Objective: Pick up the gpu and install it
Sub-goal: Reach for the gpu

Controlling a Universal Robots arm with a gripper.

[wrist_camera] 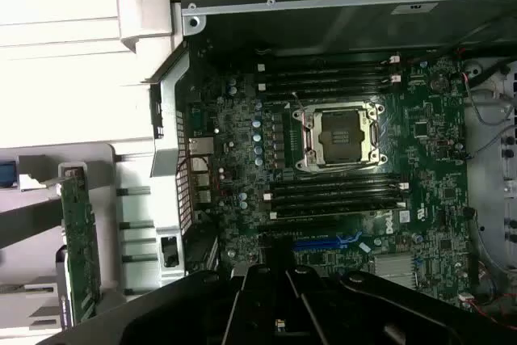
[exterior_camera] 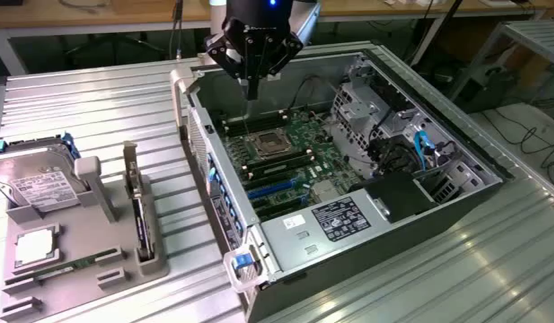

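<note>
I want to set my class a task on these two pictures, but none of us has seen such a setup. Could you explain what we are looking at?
The black machine at the top of the exterior view is a robot arm. Its grasping end, the pincer, hangs over an open computer case lying on a ribbed metal table. That picture comes from a camera off the arm. The other comes from a camera on the arm's wrist, looking down at the green motherboard and its processor socket. Beside the case stands a grey holder with parts: a hard drive, a memory stick and the gpu, a thin card standing on edge. The gpu sits in the holder, not in the pincer.
</note>
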